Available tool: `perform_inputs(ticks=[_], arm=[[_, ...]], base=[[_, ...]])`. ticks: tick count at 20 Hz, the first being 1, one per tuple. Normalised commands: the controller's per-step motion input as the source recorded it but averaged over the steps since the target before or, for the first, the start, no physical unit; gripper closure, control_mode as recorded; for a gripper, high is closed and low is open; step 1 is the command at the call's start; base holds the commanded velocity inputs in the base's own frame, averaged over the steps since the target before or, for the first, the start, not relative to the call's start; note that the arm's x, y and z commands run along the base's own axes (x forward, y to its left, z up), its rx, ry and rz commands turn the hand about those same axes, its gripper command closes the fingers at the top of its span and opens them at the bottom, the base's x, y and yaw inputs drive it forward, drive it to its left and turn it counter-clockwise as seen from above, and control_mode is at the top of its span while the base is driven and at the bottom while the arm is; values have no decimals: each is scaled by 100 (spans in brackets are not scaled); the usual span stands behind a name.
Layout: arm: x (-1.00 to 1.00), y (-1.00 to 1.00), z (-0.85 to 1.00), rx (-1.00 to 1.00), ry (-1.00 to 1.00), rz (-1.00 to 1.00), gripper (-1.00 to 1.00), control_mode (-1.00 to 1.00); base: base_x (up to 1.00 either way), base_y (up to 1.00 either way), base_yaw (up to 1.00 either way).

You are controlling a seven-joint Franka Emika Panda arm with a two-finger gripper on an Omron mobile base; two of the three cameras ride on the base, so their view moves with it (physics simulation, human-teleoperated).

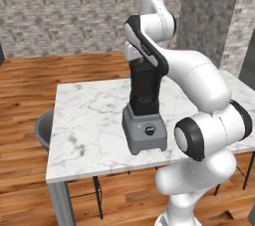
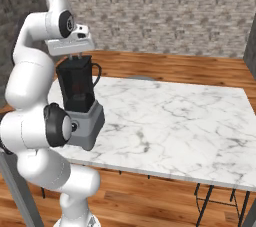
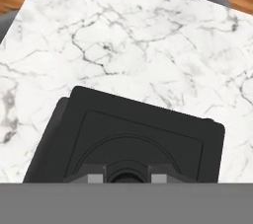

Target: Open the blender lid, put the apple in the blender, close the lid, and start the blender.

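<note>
- Marble island table point(image 2: 175, 116) on wood floor, brick wall behind; blender point(image 1: 144, 115) stands at its near edge.
- Gripper point(image 2: 76, 59) directly above the jar top, fingers drawn together, apparently pinching the knob of the blender lid point(image 3: 133, 144).
- Lid sits flat on the jar.
- Red shape inside the jar, likely the apple point(image 2: 76, 88).
- Judged step: closing the lid. Next: release, then reach down to the dial point(image 1: 149, 130).

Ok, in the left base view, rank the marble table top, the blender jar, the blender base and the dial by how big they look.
1. Marble table top, largest by far.
2. Blender jar, partly hidden by the arm; it looks close in size to the base, so this order is unsure.
3. Blender base.
4. Dial, smallest.
</note>
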Motion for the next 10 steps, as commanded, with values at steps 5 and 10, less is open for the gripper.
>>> perform_inputs(ticks=[5, 10], arm=[[0, 0, 0, 2, 7, 0, 100, -100], [0, 0, -3, 2, 3, 0, 100, -100]], base=[[0, 0, 0], [0, 0, 0]])
